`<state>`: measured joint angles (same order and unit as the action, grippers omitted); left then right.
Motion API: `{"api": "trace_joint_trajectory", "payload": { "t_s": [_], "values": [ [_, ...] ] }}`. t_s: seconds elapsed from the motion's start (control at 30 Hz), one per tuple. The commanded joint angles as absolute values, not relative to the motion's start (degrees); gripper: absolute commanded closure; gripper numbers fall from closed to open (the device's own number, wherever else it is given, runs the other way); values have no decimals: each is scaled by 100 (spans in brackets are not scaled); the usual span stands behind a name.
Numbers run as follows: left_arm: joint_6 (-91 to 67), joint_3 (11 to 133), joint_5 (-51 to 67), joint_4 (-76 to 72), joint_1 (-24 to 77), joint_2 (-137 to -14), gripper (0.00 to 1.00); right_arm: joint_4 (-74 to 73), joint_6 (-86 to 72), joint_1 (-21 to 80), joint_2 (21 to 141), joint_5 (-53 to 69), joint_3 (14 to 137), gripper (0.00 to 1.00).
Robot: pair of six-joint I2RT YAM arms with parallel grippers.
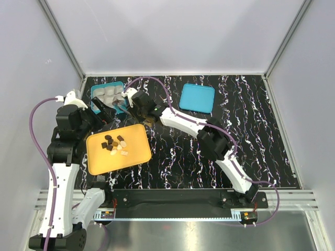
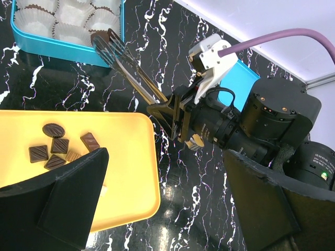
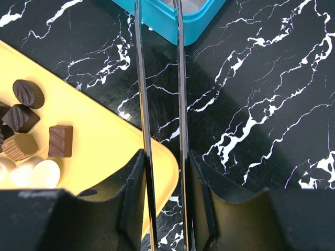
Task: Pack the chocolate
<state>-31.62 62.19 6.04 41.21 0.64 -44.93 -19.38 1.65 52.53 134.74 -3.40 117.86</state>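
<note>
- Orange tray (image 1: 94, 164) sits on the black marbled table (image 1: 251, 141) at near left in the top view. The loose chocolate (image 1: 115, 145), dark and cream pieces, is bunched in the tray's upper middle. The teal box (image 1: 99, 89) is just behind the tray, and the flat teal lid (image 1: 197, 98) lies well apart to the right.
- Top view: the right tool (image 1: 130, 102) reaches across to the box.
- Left wrist view: the left tool (image 2: 165, 167) is spread wide, carries nothing and hovers over the tray's far end.
- Left wrist view: the right tool is clamped on metal tongs (image 2: 136, 70). Their tips pinch what looks like one dark piece (image 2: 98, 37) over the box's near corner, by the white paper cups (image 2: 68, 31).
- Right wrist view: both tong blades run straight out between the pads, roughly parallel, towards the box edge. The tips are out of frame.
- Step in hand, as I judge it, is setting that piece into the corner cup.
  - Centre it over the cup before lowering.
  - Ease the squeeze gently so the blades spring apart without flicking it.
  - Lift straight up, so the paper cup isn't dragged.
- Writing: no brand, label or lettering is readable on the box, lid, tray or arms.
</note>
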Motion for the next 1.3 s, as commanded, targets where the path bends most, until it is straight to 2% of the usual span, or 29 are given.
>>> {"api": "trace_joint_trajectory", "payload": {
  "t_s": [0.0,0.43,0.7,1.27],
  "values": [
    [-3094,6205,606,3981,35,-4395,1,-1749,193,5168,13579,-360,12129,73],
    [-3067,6205,615,3981,35,-4421,1,-1740,141,5142,13597,-448,12155,61],
    [-3067,6223,615,3990,35,-4430,1,-1714,97,5150,13553,-510,12173,57],
    [-3102,6214,659,3973,35,-4386,1,-1556,62,5142,13394,-809,12041,56]
  ]
}}
